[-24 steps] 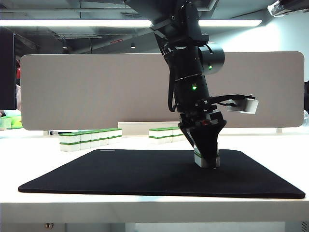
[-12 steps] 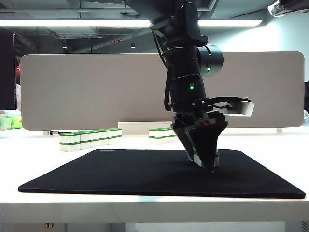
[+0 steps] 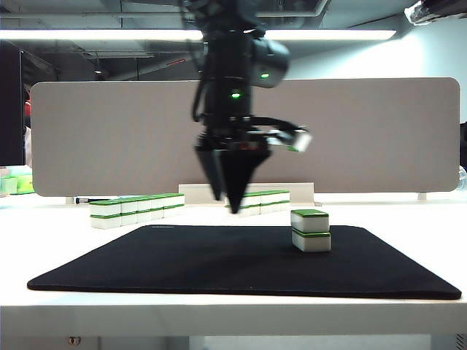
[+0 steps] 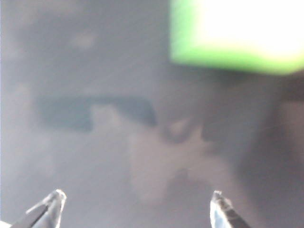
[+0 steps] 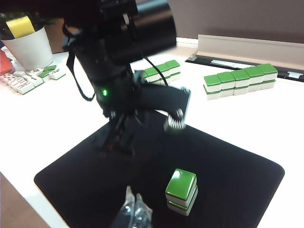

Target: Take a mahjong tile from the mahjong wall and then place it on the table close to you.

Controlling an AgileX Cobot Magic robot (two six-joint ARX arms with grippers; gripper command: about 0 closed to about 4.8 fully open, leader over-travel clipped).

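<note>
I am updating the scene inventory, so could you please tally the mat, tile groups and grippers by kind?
Black mat: 1
Two-tile stack on the mat: 1
Two-high wall rows behind the mat: 2
Grippers: 2 (left gripper open, above the mat; right gripper shut, back from the stack)
Total: 6

A grey upright divider panel [image 3: 102, 138] stands across the back of the desk, with a low pale rail [image 5: 247, 47] lying along its foot. A large black mat [image 3: 219, 262] lies flat in the foreground. On the mat, at about 4 o'clock from its centre, sits a lone stack of two green-topped tiles [image 3: 311, 230], one squarely on the other. In the right wrist view, a white cup [image 5: 29, 45] holding something yellow stands off the mat, with loose tiles [image 5: 23, 80] scattered beside it.
</note>
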